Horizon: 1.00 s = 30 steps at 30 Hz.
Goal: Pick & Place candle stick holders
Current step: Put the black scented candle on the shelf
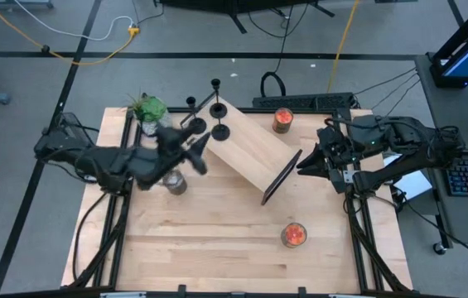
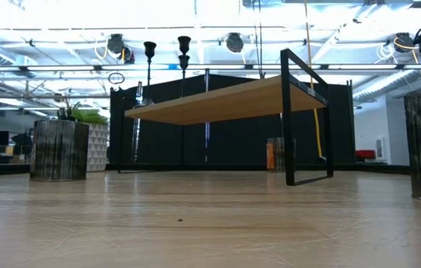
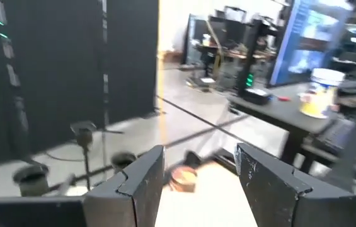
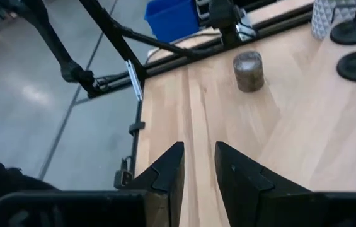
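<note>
Three candle stick holders (image 1: pixel 215 106) — two orange jar candles (image 1: pixel 282 120) — left tool (image 1: pixel 203 147) spread, right tool (image 1: pixel 305 164) slightly parted.

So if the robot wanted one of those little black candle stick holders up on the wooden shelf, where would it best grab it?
Probably by the thin upright stem of the candle stick holder, with the fingers closing from either side. Its disc base sits flat on the wooden shelf, leaving little to pinch. The open left gripper is nearest.
</note>
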Available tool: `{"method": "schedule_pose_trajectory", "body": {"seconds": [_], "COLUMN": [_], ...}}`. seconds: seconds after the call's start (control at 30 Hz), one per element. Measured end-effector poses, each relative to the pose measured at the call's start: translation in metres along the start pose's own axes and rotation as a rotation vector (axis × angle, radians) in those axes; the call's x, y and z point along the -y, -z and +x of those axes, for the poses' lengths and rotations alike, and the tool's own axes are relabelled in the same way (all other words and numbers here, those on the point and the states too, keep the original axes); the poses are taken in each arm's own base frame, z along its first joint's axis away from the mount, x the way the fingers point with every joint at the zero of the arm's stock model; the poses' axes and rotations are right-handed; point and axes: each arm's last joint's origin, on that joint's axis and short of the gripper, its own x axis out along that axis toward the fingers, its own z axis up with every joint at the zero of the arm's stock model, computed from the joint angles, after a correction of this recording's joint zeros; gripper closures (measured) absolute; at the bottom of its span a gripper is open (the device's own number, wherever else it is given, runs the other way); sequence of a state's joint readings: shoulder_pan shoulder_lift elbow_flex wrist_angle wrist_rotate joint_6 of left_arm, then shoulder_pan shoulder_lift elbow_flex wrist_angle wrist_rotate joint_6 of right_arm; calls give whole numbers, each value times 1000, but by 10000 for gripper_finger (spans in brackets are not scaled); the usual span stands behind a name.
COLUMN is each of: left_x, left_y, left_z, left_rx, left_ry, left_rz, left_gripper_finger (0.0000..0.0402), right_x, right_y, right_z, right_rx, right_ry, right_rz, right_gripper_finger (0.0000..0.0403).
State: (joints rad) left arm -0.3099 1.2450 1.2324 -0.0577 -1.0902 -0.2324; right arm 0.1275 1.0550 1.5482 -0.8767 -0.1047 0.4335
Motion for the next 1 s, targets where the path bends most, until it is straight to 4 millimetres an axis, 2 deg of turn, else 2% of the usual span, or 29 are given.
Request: {"method": "schedule_pose_trajectory", "body": {"seconds": [0.2, 0.37, 0.57, 0.73, 0.87, 1.0], "left_x": [4, -1, -16, -33, -48, -60], "left_y": [9, 29, 53, 66, 71, 72], "left_z": [-40, -58, -65, -68, -73, -76], "left_rx": [-100, -250, -558, -789, -893, -910], "left_ry": [115, 132, 103, -3, -124, -229], "left_rz": [-94, -185, -245, -233, -176, -140], "left_gripper_finger": [199, 199, 199, 200, 199, 199], "right_x": [-3, -4, -3, -4, -2, 1], "right_y": [8, 24, 50, 73, 93, 111], "right_z": [4, 19, 45, 56, 60, 62], "right_rx": [-51, -127, -199, -263, -328, -380], "right_ry": [-9, -21, -37, -39, -13, 15], "right_rz": [-13, 8, 74, 178, 297, 391], "right_gripper_finger": [319, 319, 319, 319, 319, 319]}}
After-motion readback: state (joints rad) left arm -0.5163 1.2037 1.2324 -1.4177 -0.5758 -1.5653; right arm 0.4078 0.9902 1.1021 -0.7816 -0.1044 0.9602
